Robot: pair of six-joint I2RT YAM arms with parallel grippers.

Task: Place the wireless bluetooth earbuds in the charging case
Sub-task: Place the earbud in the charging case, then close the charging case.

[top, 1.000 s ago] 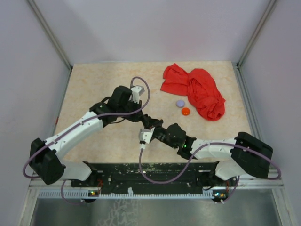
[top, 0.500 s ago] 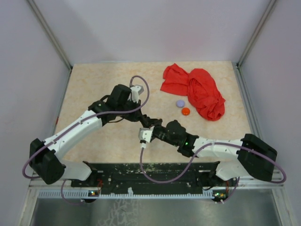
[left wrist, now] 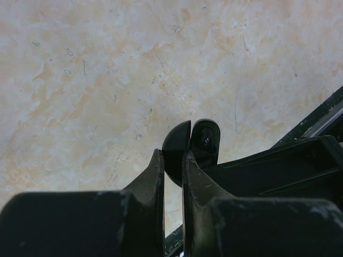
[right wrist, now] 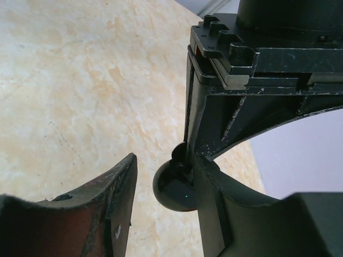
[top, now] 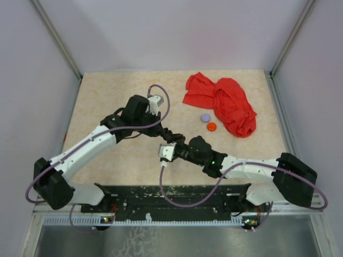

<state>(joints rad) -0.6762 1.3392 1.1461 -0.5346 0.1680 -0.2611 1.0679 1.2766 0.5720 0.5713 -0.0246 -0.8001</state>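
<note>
Pinching the charging case (left wrist: 178,144) between its two fingers, the left gripper (left wrist: 172,160) is clamped on the small round black puck over the marbled beige table (left wrist: 107,80). From the left wrist, the case juts out beyond the fingertips as two rounded black halves side by side with a thin seam between them; the right half is glossy. Whether the lid is lifted cannot be told.

From the right wrist, the same case (right wrist: 174,193) shows a tiny green light on its face. It sits between the spread fingers of the right gripper (right wrist: 163,179), close against the right-hand finger and well clear of the left-hand one, so this gripper is released and grips nothing. The left gripper's black body hangs down from above onto the case.

From overhead, both arms reach inward and the two grippers meet tip to tip near the middle of the table's near half. Well apart, toward the far right, lies a crumpled red cloth (top: 222,104), with a lavender disc (top: 205,118) and a red disc (top: 211,127) just beside its near edge
</note>
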